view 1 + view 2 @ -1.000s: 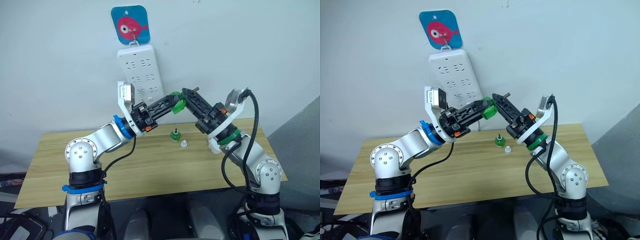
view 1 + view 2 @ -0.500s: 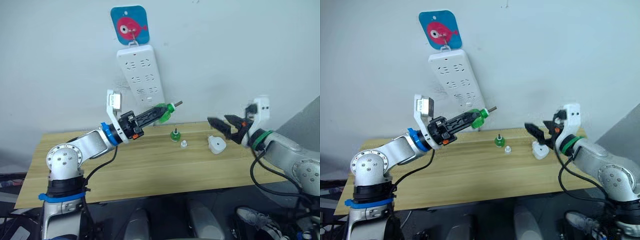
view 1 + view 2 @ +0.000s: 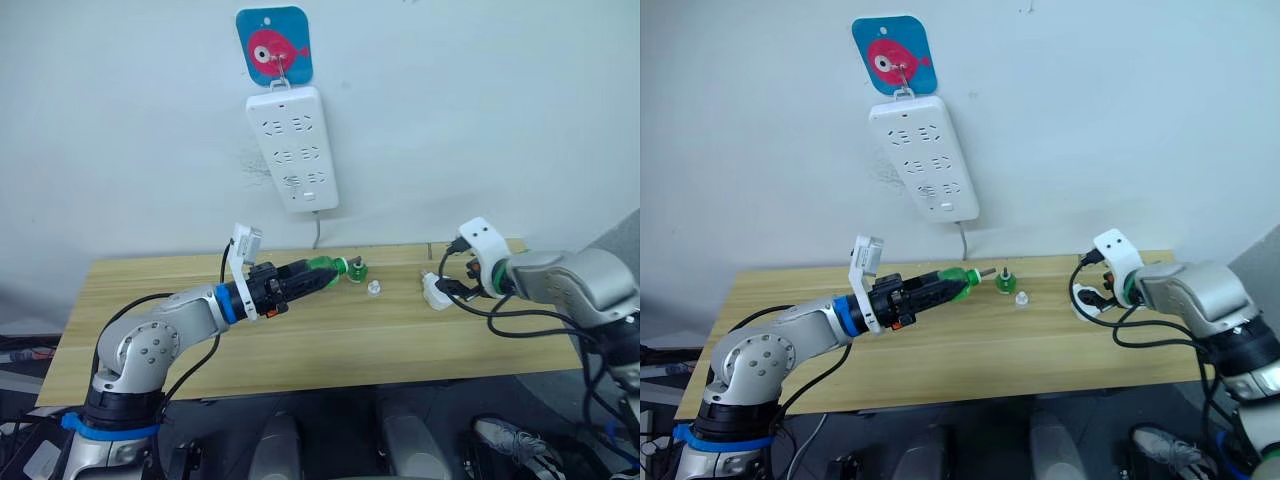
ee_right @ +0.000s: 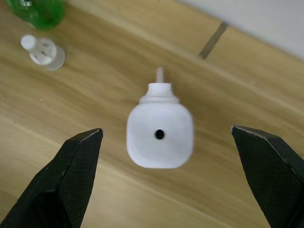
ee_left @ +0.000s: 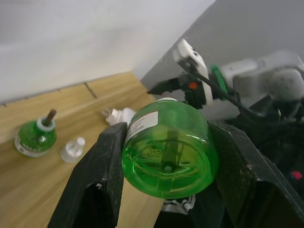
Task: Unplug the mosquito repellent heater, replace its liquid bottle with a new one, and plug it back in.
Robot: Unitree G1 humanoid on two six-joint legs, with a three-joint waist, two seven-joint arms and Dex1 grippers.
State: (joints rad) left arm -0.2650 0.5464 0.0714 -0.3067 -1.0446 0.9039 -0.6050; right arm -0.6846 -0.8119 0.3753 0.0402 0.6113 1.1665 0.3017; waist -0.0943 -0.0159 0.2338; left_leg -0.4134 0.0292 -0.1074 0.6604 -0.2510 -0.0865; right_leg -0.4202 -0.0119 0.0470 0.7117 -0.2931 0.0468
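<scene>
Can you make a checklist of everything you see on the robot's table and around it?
Surface: wooden table, mostly bare.
Job's things: white heater unplugged, lying on the table; green bottle in the left gripper; second green bottle and small clear cap on the table.
Clutter: nothing seen.
Grippers: left shut on the bottle; right gripper open, over the heater, apart from it.
Cables: black cables along both arms.
Surroundings: power strip hanging on the wall under a fish sign.

Head stereo pair looks down over table [image 3: 330, 340]; wrist cams close-up along each hand.
</scene>
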